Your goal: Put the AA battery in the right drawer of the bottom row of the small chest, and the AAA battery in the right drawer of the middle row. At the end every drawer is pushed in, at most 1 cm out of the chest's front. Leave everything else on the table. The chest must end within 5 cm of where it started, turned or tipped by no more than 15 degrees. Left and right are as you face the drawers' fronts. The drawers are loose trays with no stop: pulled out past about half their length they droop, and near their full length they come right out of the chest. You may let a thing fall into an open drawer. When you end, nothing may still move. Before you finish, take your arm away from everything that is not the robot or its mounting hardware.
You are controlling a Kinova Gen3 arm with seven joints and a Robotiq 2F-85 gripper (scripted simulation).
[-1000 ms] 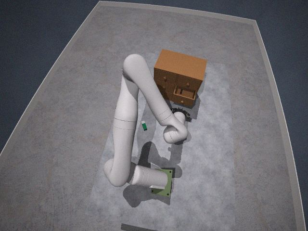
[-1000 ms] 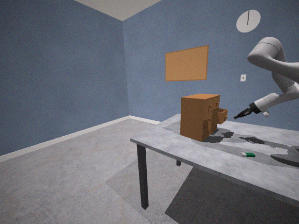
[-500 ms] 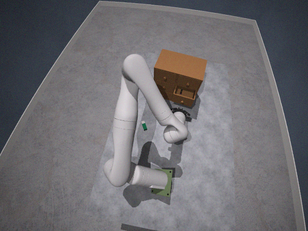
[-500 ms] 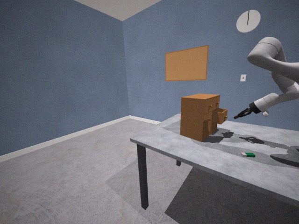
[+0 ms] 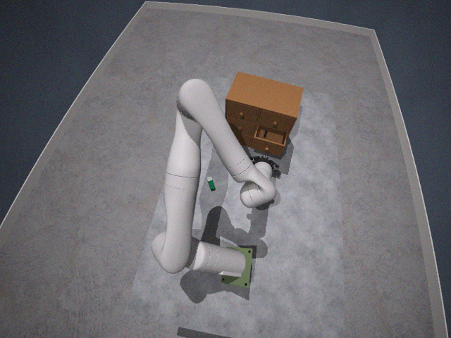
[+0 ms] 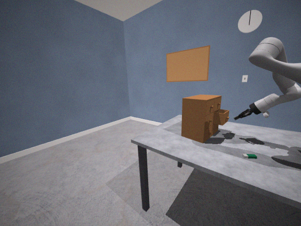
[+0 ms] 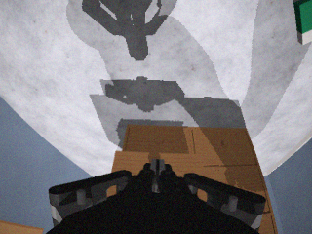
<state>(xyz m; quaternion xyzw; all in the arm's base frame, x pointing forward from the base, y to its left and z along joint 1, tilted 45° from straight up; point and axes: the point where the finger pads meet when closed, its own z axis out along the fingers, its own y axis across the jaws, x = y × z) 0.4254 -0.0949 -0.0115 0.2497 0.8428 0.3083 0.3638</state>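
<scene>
The pincer (image 5: 263, 157) (image 6: 235, 118) (image 7: 157, 168) slants downward — pressed together, pinching nothing — near the open middle-right drawer (image 5: 270, 137) (image 6: 223, 117).

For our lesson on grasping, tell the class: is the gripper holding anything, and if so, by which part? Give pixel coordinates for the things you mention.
Nothing is held: the gripper (image 5: 263, 157) (image 6: 234, 118) (image 7: 157, 168) is shut on itself.
</scene>
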